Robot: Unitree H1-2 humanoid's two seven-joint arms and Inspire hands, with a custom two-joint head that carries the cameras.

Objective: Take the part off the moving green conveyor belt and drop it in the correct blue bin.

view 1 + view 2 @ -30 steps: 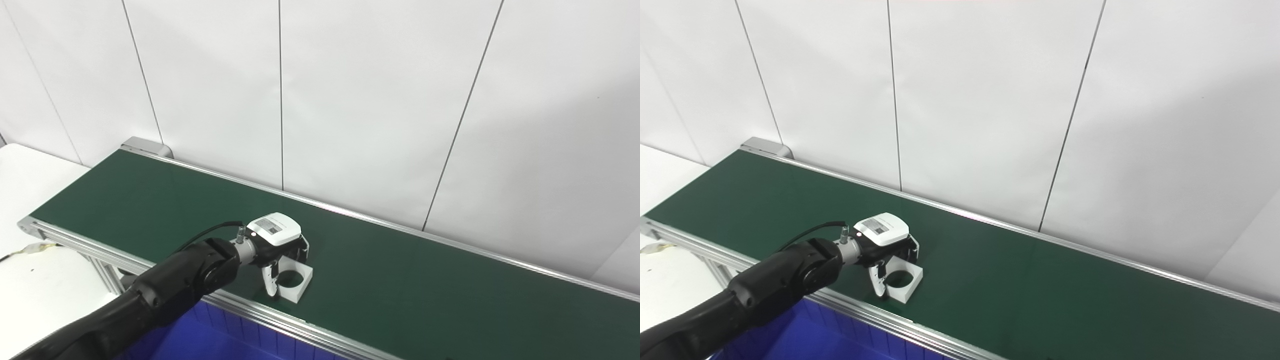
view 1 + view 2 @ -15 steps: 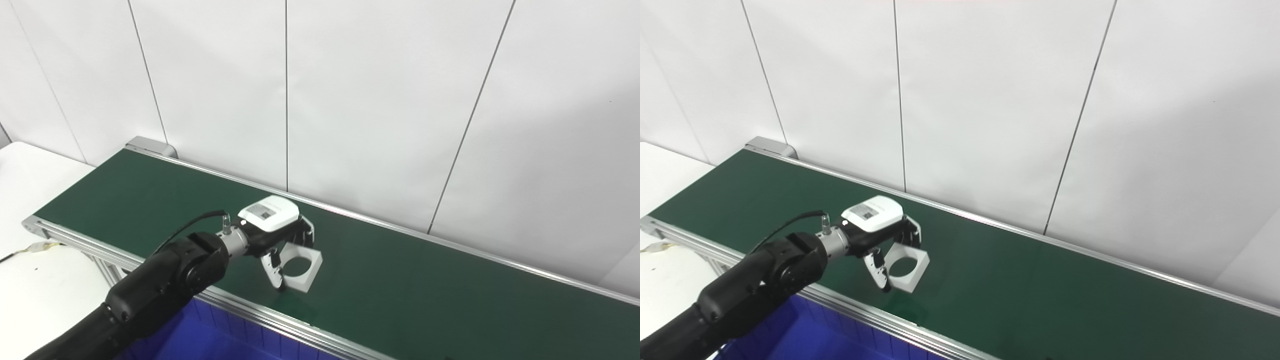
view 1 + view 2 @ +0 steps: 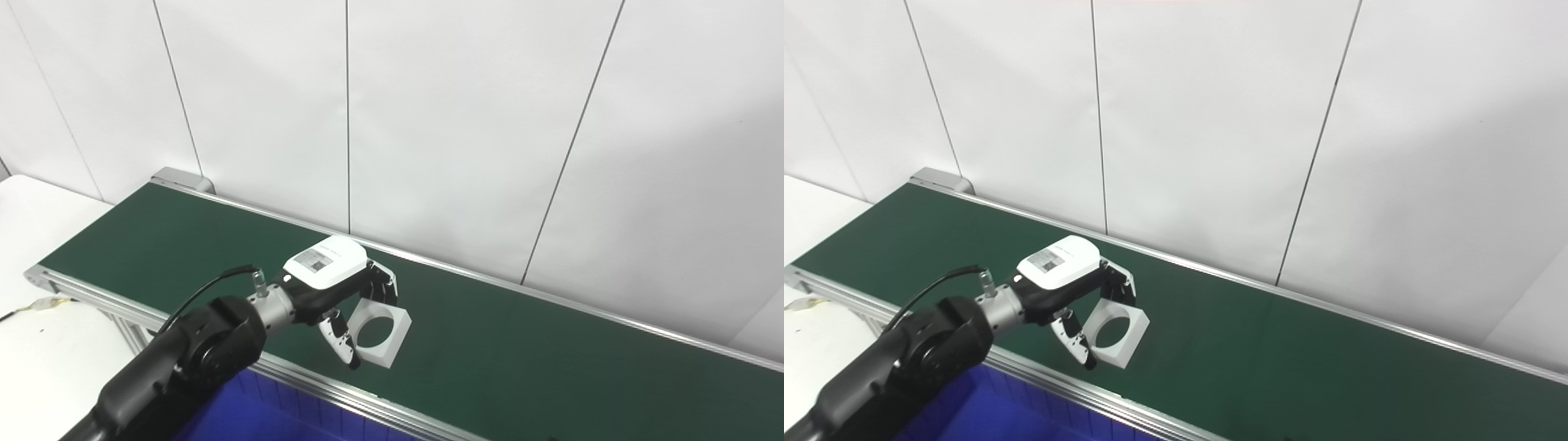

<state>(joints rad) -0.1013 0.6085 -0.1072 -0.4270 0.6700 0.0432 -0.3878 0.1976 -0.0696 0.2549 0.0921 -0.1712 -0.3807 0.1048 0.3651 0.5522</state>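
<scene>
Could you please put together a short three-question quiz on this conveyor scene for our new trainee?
1. True or false: the white square part with the round hole lies flat on the green conveyor belt.
2. Multiple choice: what is the left hand doing? A) open above the belt, B) shut on the part, C) resting inside the blue bin.
3. Fill in: the blue bin shows at the picture's ____ edge, on the near side of the belt's frame.

Key:
1. False; it is tilted and held above the belt.
2. B; thumb and fingers grip it.
3. Bottom. The right hand is not in view.
</scene>
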